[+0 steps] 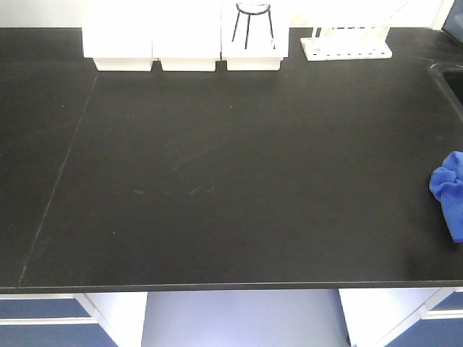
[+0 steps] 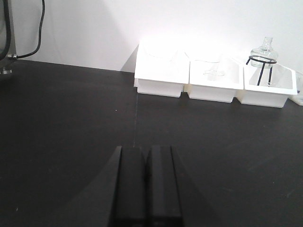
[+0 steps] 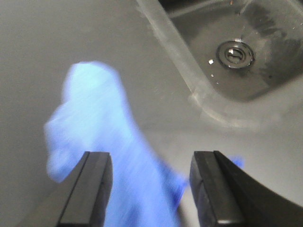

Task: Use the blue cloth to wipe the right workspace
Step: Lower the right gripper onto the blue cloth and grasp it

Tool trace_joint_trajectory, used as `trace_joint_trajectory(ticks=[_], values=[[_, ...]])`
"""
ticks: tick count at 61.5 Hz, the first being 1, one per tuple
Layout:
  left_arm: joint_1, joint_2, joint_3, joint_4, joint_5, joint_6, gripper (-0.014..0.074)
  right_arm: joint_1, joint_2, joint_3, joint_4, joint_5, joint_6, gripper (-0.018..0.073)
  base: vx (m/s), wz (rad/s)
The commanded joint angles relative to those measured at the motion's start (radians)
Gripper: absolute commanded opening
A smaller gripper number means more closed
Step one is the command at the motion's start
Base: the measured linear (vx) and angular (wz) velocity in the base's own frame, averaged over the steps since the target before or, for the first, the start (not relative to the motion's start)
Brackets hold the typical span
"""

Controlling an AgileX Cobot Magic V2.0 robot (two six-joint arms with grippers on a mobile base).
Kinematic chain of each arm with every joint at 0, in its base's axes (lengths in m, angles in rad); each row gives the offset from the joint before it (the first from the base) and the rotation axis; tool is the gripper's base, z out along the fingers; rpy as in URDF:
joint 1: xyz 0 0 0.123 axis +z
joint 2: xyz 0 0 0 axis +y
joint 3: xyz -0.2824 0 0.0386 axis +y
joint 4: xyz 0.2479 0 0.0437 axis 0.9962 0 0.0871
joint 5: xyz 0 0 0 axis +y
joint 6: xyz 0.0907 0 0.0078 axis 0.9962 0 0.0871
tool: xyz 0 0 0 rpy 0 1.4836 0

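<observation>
right wrist view: spread right end effector hangs over the crumpled blue fabric cloth, whose length runs ahead-left.

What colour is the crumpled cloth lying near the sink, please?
Blue; the cloth shows sharpest in the exterior front-facing view.

One desk. Three white bins, one test-tube rack, one glass flask, one wire stand, one blue cloth, one sink.
</observation>
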Motion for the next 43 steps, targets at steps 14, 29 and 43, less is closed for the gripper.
trace_joint_trajectory(ticks=[14, 29, 43], values=[[-0.001, -0.015, 0.031, -0.006, -0.082, -0.008, -0.0006, -0.007, 0.200, -0.149, 0.016, 0.063, -0.019, 0.0435, 0.00, 0.00], [-0.001, -0.015, 0.031, -0.006, -0.082, -0.008, -0.0006, -0.007, 0.223, -0.151, 0.016, 0.054, -0.048, 0.0270, 0.00, 0.00], [-0.001, -0.015, 0.031, -0.006, -0.082, -0.008, -0.0006, -0.007, 0.198, -0.151, 0.016, 0.068, -0.046, 0.0001, 0.00, 0.00]])
